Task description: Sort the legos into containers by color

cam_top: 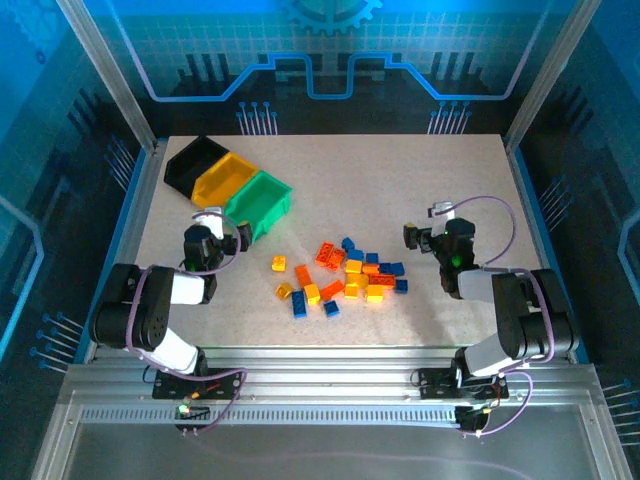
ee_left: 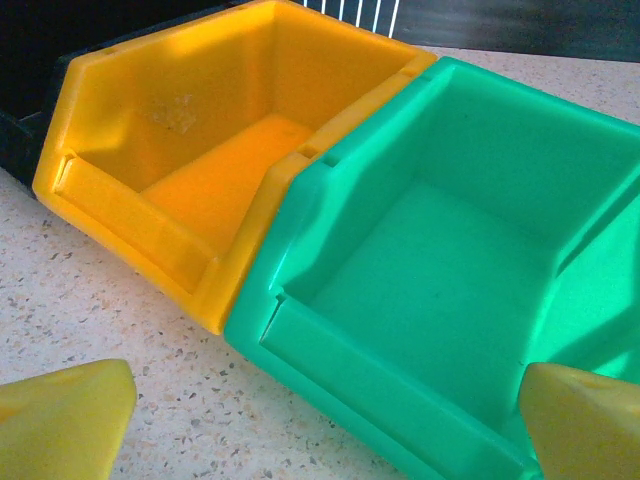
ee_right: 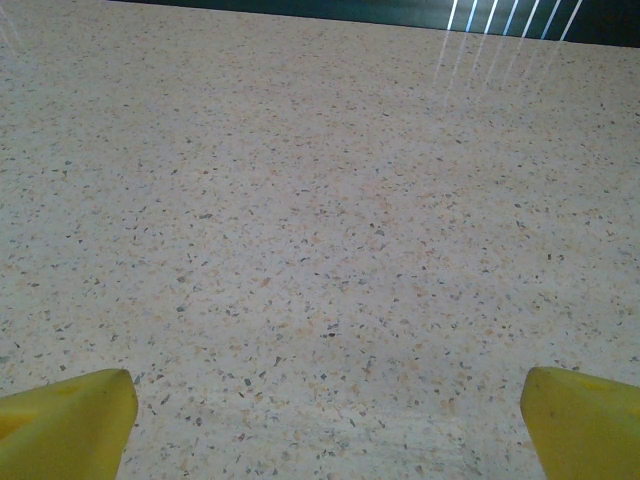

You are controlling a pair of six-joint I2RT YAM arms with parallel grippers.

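— Tabletop (cam_top: 450, 180) first: why is so much of it bare?
— Everything is grouped. Three containers sit touching in a slanted row at the far left: the black bin (cam_top: 190, 160), the yellow bin (cam_top: 226, 178) and the green bin (cam_top: 258, 200). Their open mouths face the near edge, which I judge makes dropping bricks in easy.
— And the legos (cam_top: 350, 275)?
— They lie in a loose heap near the middle, with orange, yellow and blue mixed. None is in a bin that I can see, so sorting looks unstarted.
— What do the wrist cameras add?
— The left wrist view looks straight into the yellow and green bins and shows both empty, which the overhead view is too coarse to settle. The right wrist view gives plain speckled surface, so that camera points away from the heap.
— Grippers?
— The left gripper (cam_top: 222, 238) hangs just beside the green bin, and the right gripper (cam_top: 418, 235) is to the right of the heap. Both jaws stand spread wide, with nothing between their yellow fingertips (ee_right: 70, 420).
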